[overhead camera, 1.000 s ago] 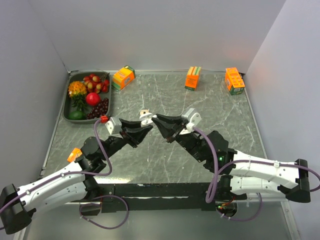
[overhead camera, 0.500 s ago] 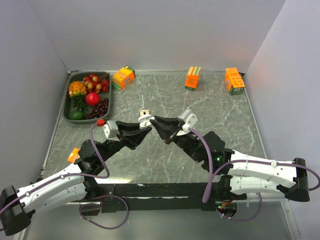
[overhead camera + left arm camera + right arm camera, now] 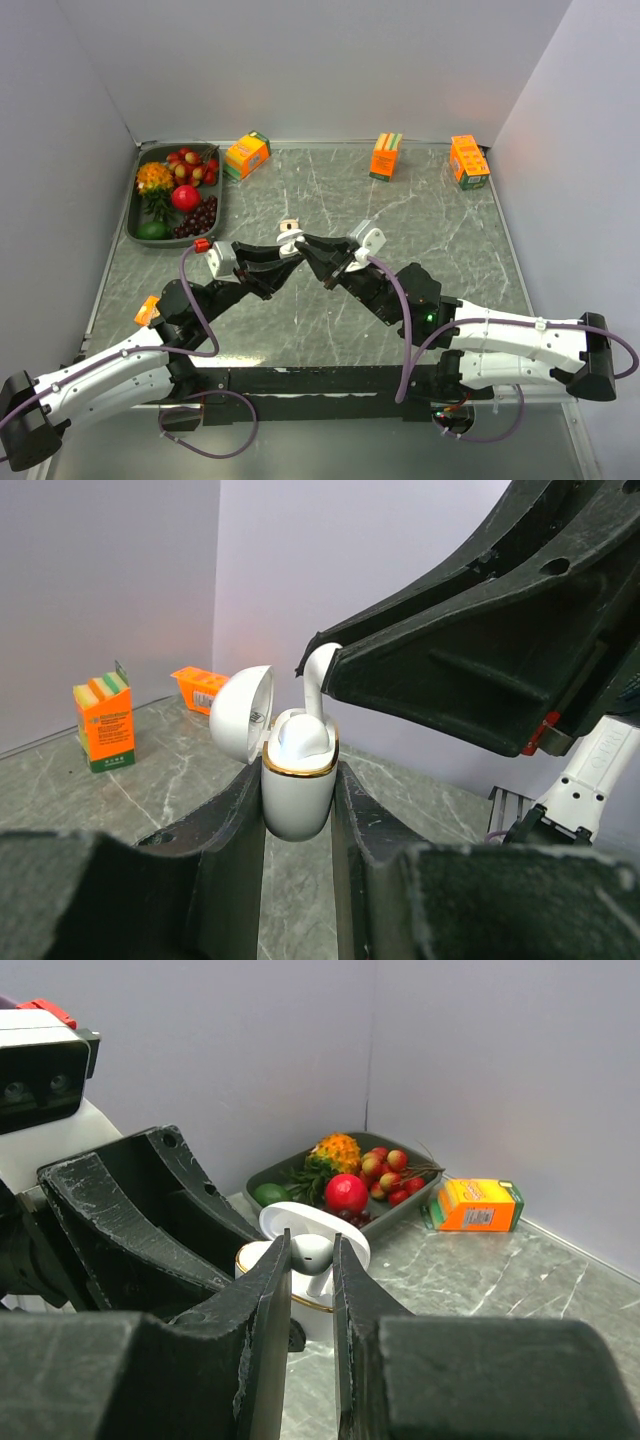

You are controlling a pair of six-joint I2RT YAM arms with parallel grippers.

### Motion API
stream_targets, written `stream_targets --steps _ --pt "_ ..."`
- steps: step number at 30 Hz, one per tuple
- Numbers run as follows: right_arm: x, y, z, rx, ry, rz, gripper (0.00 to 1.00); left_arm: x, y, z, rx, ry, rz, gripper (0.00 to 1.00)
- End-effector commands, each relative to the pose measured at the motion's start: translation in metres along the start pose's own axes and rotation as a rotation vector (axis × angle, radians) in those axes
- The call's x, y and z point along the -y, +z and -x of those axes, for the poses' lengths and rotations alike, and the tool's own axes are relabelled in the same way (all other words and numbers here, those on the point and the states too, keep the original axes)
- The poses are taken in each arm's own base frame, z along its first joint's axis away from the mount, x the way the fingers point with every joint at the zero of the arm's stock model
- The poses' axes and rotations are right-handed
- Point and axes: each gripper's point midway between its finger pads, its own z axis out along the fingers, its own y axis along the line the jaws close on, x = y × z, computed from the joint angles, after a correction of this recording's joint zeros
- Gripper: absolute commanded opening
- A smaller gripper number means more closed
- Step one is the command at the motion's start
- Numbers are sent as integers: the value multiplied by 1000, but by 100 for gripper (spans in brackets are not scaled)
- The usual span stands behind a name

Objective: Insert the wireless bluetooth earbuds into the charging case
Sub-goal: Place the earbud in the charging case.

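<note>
right jaws further left; earbud (image 3: pixel 318 675) atop open charging case (image 3: pixel 297 790); cartons (image 3: pixel 385 155) beyond

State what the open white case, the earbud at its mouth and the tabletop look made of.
Small white rounded charging case: glossy hard plastic, by its soft highlights; the gold rim band looks metallic, maybe just paint. Tiny white earbud: the same smooth glossy plastic. Grey veined tabletop: marble look, possibly a printed sheet.

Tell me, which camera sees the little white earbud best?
The left wrist view: the earbud stands clear, pinched by the right pincer at the open charging case. The right wrist view shows only part of it inside that pincer; from the top it is too small to tell.
</note>
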Motion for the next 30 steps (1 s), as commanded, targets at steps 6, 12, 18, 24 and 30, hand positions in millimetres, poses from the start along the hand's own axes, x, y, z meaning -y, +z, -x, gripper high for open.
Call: stream_targets --steps 6,12,18,24,30 --pt "6 2 8 19 6 -44 0 6 0 17 56 13 -24 1" --pt "9 1 8 16 -6 -58 0 5 -1 17 56 15 -17 1" --pt "12 0 9 13 -8 -68 0 5 -1 16 54 10 -20 1" --pt "12 -1 9 13 -9 -70 0 5 -1 16 54 7 -17 1" --pt "11 -2 3 -5 -6 -66 0 4 0 17 55 12 -14 1"
